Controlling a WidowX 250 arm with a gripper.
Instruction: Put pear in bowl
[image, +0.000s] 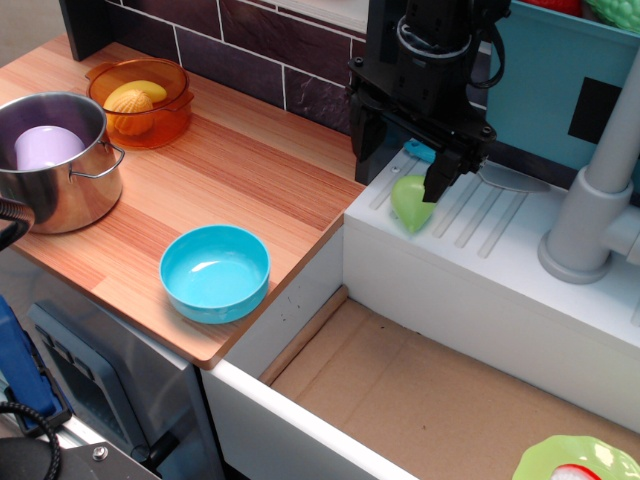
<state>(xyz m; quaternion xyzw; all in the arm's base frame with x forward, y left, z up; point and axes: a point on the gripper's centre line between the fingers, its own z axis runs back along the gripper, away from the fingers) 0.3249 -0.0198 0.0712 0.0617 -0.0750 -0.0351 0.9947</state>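
The light-green pear (410, 203) lies on the white ribbed drainboard (470, 225) to the right of the wooden counter. My black gripper (403, 168) hangs right over it, its fingers apart, one (365, 150) at the pear's left and one (440, 178) at its upper right. The pear's top sits between and just below the fingertips; I cannot tell whether they touch it. The light-blue bowl (215, 272) stands empty near the front edge of the wooden counter, well to the lower left of the gripper.
An orange translucent bowl (150, 105) with a yellow fruit (133, 98) stands at the back left. A steel pot (55, 160) holds a lilac object. A grey faucet (600, 200) rises at the right. A sink basin (450, 390) lies below, with a lime-green plate (575, 462) at its corner.
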